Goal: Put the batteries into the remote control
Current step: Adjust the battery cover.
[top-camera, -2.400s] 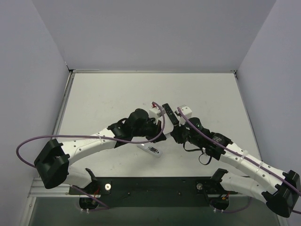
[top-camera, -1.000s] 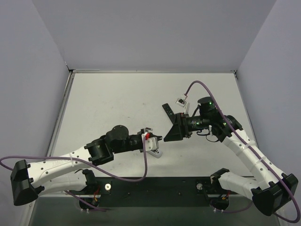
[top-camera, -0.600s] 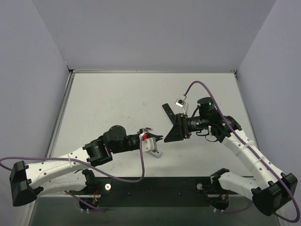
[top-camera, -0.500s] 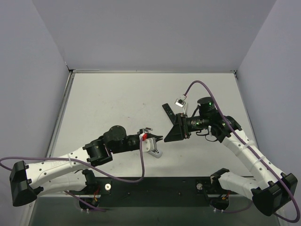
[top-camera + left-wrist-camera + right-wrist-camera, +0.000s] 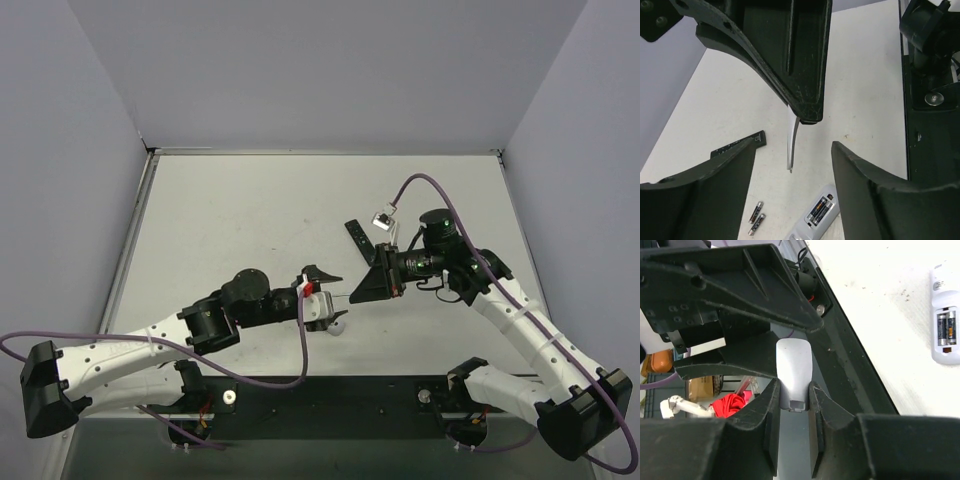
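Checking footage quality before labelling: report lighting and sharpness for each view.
Top external: even soft light, faint shadows. Left wrist: the left pincer looms dark, almost featureless, against bright table. Right wrist: battery cover sharp, dark foreground, table very bright.

The remote control (image 5: 946, 295) is white, its batteries (image 5: 946, 327) dark, seemingly orange-ended.

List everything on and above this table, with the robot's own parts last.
remote control: one, white, back up with its compartment open, near middle of the table
seated batteries: two, dark with orange, in that compartment
loose batteries: two, dark, side by side on the table by the remote control
battery cover: one, white, held off the table
black remote: one, farther back
table: one, white
left gripper: open, over the remote control
right gripper: shut on the battery cover
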